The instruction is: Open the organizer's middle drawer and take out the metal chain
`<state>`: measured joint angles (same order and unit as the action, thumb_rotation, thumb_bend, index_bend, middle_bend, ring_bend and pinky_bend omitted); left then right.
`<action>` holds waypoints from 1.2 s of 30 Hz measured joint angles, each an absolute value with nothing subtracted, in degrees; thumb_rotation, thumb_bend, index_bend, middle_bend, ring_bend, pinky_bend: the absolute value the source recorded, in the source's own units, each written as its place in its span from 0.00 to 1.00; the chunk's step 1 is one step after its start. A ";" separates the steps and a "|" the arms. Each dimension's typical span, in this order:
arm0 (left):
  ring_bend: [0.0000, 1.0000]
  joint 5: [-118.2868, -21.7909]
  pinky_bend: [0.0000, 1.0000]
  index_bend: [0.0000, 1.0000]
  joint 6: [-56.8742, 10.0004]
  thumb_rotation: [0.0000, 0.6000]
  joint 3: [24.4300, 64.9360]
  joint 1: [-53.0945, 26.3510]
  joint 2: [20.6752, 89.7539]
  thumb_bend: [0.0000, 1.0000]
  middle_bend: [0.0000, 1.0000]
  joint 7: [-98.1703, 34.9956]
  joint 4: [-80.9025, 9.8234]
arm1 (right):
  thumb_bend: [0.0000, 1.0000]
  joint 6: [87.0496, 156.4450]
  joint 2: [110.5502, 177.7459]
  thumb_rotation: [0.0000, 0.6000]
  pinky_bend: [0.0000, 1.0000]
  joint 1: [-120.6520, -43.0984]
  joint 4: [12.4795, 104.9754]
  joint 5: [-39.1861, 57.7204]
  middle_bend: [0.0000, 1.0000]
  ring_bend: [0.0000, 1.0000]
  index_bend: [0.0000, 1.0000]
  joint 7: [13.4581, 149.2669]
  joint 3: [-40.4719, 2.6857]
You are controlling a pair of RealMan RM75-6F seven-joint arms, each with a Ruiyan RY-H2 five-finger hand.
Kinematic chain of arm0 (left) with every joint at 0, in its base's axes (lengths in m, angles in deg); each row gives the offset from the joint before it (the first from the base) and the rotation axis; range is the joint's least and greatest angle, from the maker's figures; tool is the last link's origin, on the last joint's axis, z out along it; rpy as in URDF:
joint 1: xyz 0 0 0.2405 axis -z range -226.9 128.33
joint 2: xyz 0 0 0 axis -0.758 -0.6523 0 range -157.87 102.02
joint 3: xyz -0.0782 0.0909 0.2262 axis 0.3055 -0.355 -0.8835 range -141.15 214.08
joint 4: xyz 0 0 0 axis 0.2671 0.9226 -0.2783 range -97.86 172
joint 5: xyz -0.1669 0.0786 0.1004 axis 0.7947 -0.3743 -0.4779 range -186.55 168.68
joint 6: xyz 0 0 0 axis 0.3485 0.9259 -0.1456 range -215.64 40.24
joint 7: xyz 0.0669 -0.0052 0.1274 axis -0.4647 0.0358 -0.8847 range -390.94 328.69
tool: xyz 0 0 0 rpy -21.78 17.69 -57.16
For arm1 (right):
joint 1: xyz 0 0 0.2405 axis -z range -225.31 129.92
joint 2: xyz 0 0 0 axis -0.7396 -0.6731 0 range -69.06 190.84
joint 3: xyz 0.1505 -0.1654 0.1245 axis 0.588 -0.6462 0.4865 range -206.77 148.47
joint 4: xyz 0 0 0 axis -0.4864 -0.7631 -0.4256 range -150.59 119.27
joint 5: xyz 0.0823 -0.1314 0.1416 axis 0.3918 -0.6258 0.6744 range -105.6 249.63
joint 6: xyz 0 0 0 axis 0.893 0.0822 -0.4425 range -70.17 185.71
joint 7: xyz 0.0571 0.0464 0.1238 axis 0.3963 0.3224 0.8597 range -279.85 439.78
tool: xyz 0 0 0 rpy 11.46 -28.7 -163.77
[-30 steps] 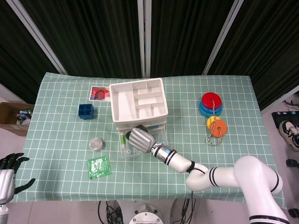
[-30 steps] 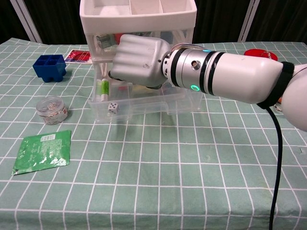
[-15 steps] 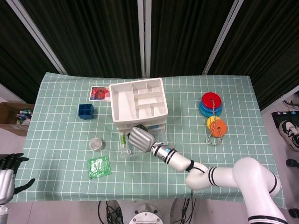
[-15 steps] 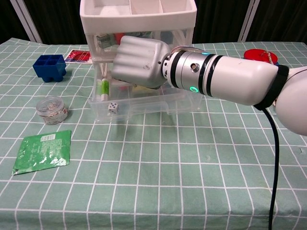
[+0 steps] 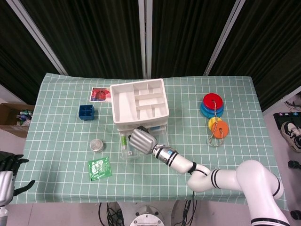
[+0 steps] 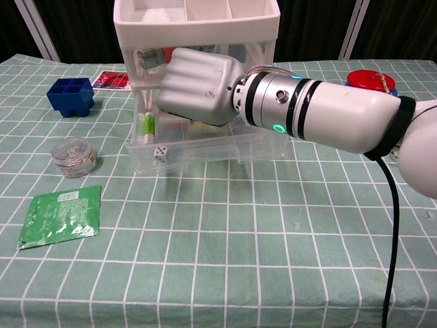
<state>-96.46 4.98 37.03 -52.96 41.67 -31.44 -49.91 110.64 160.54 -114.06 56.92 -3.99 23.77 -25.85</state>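
The white organizer (image 5: 139, 101) (image 6: 198, 14) stands mid-table with one clear drawer (image 5: 161, 137) (image 6: 205, 154) pulled out toward me. My right hand (image 5: 142, 140) (image 6: 198, 85) hovers over that drawer's left half with its back turned to both cameras. Its fingers point nearly level over the drawer and are hidden. A white die (image 6: 160, 153) and a green tube (image 6: 148, 125) lie in the drawer. No metal chain shows in the drawer; the hand covers much of it. My left hand (image 5: 9, 169) hangs off the table's near left corner, fingers apart, holding nothing.
A blue block (image 5: 86, 112), a round tin (image 5: 97, 144), a green packet (image 5: 99, 168) and a picture card (image 5: 100, 93) lie left of the organizer. Stacked coloured discs (image 5: 214, 109) with metal rings sit at the right. A cardboard box (image 5: 11, 117) stands beside the table.
My right hand has tilted, its back rising a little and shifting slightly toward the organizer. The drawer and left hand have stayed put.
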 measured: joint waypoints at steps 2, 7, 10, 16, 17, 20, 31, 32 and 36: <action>0.15 -96.52 0.20 0.33 5.02 1.00 37.04 -52.96 41.64 0.00 0.23 -31.51 -49.92 | 0.36 111.01 160.25 1.00 1.00 -113.78 57.57 -4.62 0.95 0.92 0.67 24.28 -25.70; 0.15 -96.58 0.20 0.33 5.01 1.00 37.04 -52.95 41.47 0.00 0.23 -31.58 -50.05 | 0.36 112.30 158.82 1.00 1.00 -112.86 60.46 -6.10 0.95 0.92 0.67 25.77 -25.45; 0.15 -96.76 0.20 0.33 4.99 1.00 37.09 -52.82 41.35 0.00 0.23 -31.65 -50.14 | 0.36 114.44 157.26 1.00 1.00 -111.76 63.36 -7.70 0.95 0.92 0.67 27.03 -25.33; 0.15 -97.40 0.20 0.33 5.07 1.00 37.29 -52.38 41.07 0.00 0.23 -31.93 -50.63 | 0.36 120.67 152.84 1.00 1.00 -108.09 71.04 -11.53 0.95 0.92 0.67 30.85 -25.45; 0.15 -97.48 0.20 0.33 5.03 1.00 37.30 -52.31 41.06 0.00 0.23 -31.98 -50.71 | 0.36 122.38 151.71 1.00 1.00 -106.99 72.74 -12.60 0.95 0.92 0.67 31.74 -25.68; 0.15 -97.73 0.20 0.33 4.84 1.00 37.28 -52.08 41.02 0.00 0.23 -32.21 -50.96 | 0.36 126.92 148.59 1.00 1.00 -103.41 76.71 -15.45 0.95 0.92 0.66 34.28 -27.05; 0.15 -99.01 0.20 0.33 4.71 1.00 37.19 -51.35 41.09 0.00 0.23 -34.11 -52.83 | 0.36 132.75 144.73 1.00 1.00 -92.08 78.98 -27.85 0.95 0.92 0.62 45.22 -39.09; 0.15 -99.11 0.20 0.33 4.86 1.00 37.16 -51.37 41.07 0.00 0.23 -34.28 -53.00 | 0.36 132.40 145.54 1.00 1.00 -91.66 77.92 -28.90 0.95 0.92 0.61 45.40 -39.65; 0.15 -99.26 0.20 0.33 5.47 1.00 36.96 -51.72 40.82 0.00 0.23 -34.64 -53.40 | 0.36 130.46 148.96 1.00 1.00 -91.04 73.51 -32.15 0.95 0.92 0.59 44.23 -40.41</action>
<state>-99.26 5.47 36.96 -51.72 40.82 -34.64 -53.40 130.46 148.96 -91.04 73.51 -32.15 44.23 -40.41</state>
